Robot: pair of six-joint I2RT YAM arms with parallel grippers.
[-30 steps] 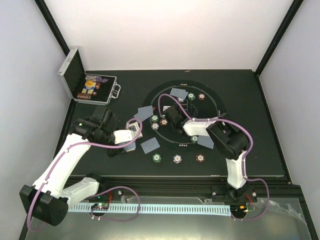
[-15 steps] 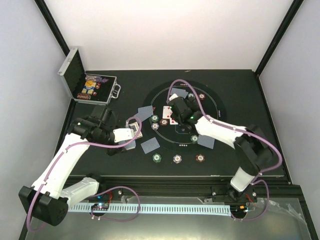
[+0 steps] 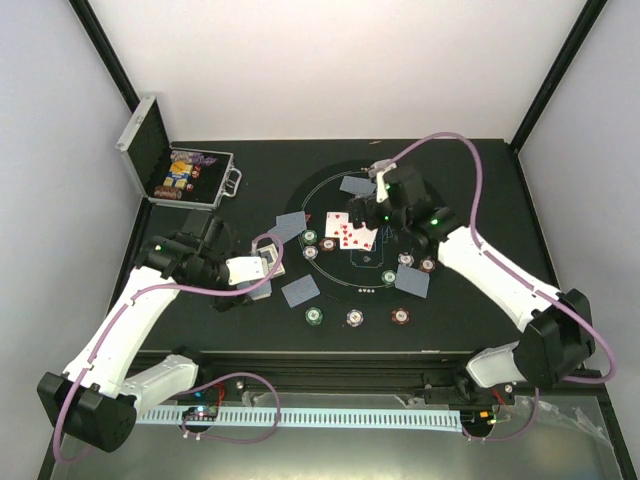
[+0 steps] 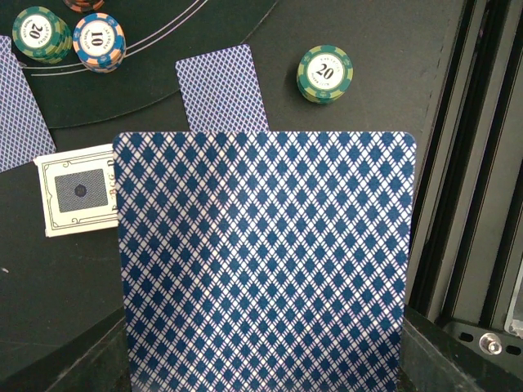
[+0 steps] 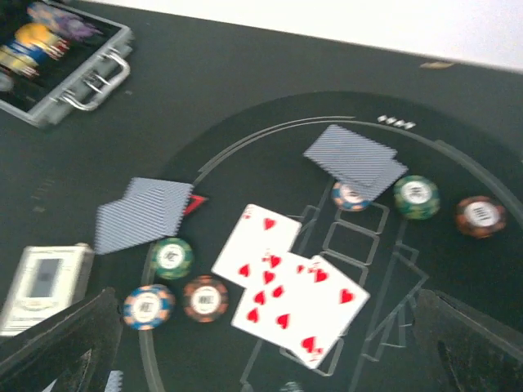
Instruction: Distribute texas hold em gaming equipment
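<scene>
My left gripper [image 3: 260,275] is shut on a blue-backed playing card [image 4: 261,261] that fills most of the left wrist view and hides part of the fingers. Beyond it lie a face-down card [image 4: 222,88], a green chip [image 4: 324,73] and a white deck box [image 4: 78,200]. My right gripper [image 3: 380,213] hangs open over the round mat, high above overlapping face-up heart cards [image 5: 286,286] [image 3: 350,232], with nothing between its fingers [image 5: 69,343]. Green, brown-red and blue chips [image 5: 172,257] and face-down cards [image 5: 143,212] ring the mat.
The open silver case [image 3: 185,178] with chips inside stands at the back left, also seen as the case [image 5: 69,65] in the right wrist view. Three chips [image 3: 355,317] line the mat's near edge. The table's front rail [image 4: 482,204] is close to my left gripper.
My right gripper opened and drew back toward the far right, leaving the face-up heart cards on the mat. The left arm and its card stayed put.
</scene>
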